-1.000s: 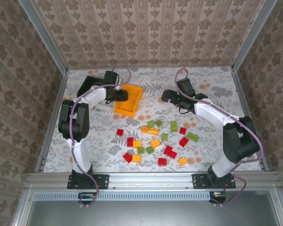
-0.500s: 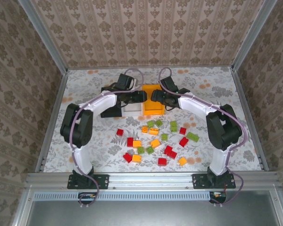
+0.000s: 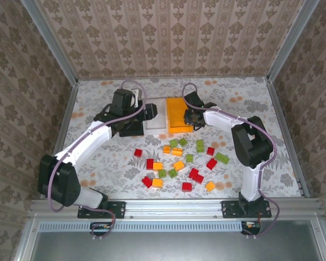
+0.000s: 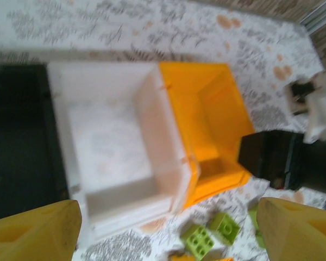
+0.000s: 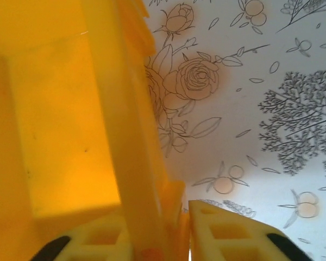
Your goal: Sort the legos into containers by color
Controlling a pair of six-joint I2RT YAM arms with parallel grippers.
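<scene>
Three bins side by side: black bin (image 4: 16,136), white bin (image 3: 157,117) under the left gripper (image 3: 150,111) (jaws spread, empty), orange bin (image 3: 176,111) with its wall clamped by the right gripper (image 5: 163,239), clearest from the right wrist. Legos (image 3: 179,165) lie loose in front of both grippers; bare table (image 3: 244,103) to its right.

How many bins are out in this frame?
3, side by side in one row: the black bin at the left end, the white bin in the middle, the orange-yellow bin at the right end. No further bin seems hidden.
</scene>
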